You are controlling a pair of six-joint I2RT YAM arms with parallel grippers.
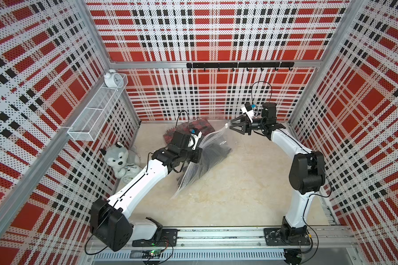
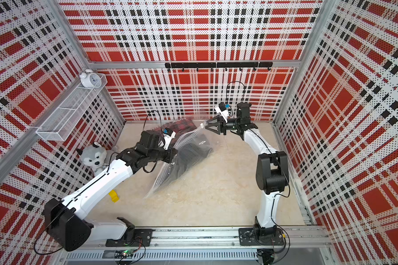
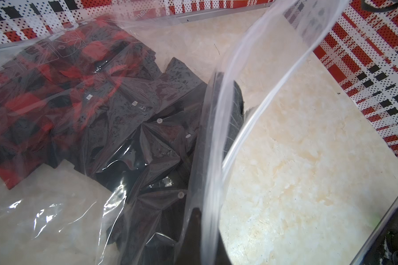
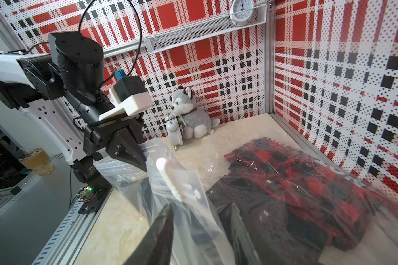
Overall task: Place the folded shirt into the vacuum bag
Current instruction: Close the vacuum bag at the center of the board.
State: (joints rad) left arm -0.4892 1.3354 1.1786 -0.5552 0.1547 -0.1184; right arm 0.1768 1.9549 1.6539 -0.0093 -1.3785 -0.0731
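folded shirt [image 3: 147,142]: dark, lies inside the vacuum bag [image 1: 189,181], just behind the bag's mouth. a red-black plaid shirt [image 3: 32,96] lies beside it, deeper in the bag. the vacuum bag rests on the tabletop [image 1: 239,183] with its mouth edge raised. my left jaws [image 4: 140,160] are clamped on the bag's mouth edge. my right jaws [image 1: 231,125] stand apart at the bag's white slider clip [image 4: 170,179]; no grip is confirmed there. judgement: insertion looks done. remaining: verify that no cloth overhangs the bag's mouth, then release.
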